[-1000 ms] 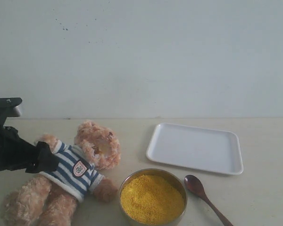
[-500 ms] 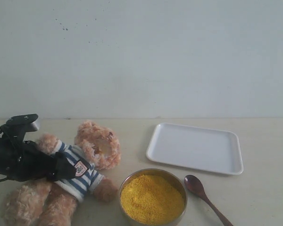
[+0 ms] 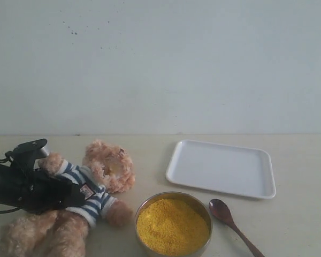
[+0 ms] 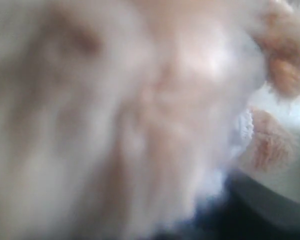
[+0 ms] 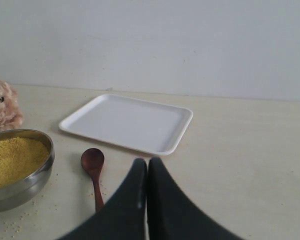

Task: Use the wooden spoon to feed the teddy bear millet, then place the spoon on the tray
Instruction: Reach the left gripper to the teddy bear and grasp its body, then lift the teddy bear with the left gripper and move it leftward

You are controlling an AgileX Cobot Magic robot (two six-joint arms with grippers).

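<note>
The teddy bear [image 3: 109, 168] lies on its back at the left of the table, head toward the tray. My left gripper [image 3: 83, 193] reaches in from the left, its jaws closing around the bear's striped torso and the fingers sunk into the shirt. The left wrist view holds mostly blurred bear fur [image 4: 140, 100]. The millet [image 3: 172, 225] fills a metal bowl [image 3: 144, 206] at the front. Right of the bowl, the wooden spoon [image 3: 224, 213] lies on the table. Behind it sits the white tray [image 3: 219, 168]. My right gripper [image 5: 147, 162] is shut and empty, well above the table.
A plain white wall runs along the back of the table. In the right wrist view, loose grains lie scattered on the table around the bowl [image 5: 20, 170] and spoon. Bare table surface [image 3: 299, 225] lies to the right of the tray [image 5: 127, 122].
My left arm has moved right and down onto the bear's torso and its jaws are closing in. The bear's body has shifted slightly. The right gripper has not moved.
</note>
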